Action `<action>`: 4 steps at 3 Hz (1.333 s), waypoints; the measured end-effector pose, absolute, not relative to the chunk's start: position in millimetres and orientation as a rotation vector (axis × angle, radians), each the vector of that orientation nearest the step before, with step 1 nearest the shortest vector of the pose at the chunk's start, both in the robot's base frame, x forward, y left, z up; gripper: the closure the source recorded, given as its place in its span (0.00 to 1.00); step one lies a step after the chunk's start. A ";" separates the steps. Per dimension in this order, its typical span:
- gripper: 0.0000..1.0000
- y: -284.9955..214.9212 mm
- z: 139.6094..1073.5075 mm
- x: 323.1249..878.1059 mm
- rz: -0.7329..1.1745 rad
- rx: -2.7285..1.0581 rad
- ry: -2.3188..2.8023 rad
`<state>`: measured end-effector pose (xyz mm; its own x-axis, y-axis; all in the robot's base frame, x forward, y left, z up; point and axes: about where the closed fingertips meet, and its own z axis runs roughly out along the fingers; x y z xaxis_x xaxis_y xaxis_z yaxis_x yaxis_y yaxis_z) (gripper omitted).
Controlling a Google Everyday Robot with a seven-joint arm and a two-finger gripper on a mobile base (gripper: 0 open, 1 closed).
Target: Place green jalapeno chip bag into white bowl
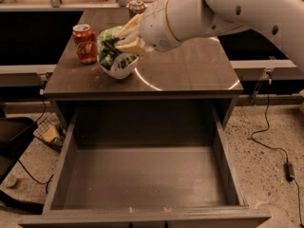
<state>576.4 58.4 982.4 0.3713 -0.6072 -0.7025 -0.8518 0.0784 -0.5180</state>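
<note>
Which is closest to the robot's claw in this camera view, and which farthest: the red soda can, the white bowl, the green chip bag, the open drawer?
1. green chip bag, gripped by the gripper itself.
2. white bowl, directly beneath the bag.
3. red soda can, left of the bowl.
4. open drawer, lowest, pulled out in front.

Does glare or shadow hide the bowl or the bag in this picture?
Camera view: no; a bright curved glare lies on the tabletop right of the white bowl, not on it; the gripper, above the bowl, holds the green bag.
</note>
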 end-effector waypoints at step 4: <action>1.00 64.6 996.6 635.7 0.288 -1.698 1.225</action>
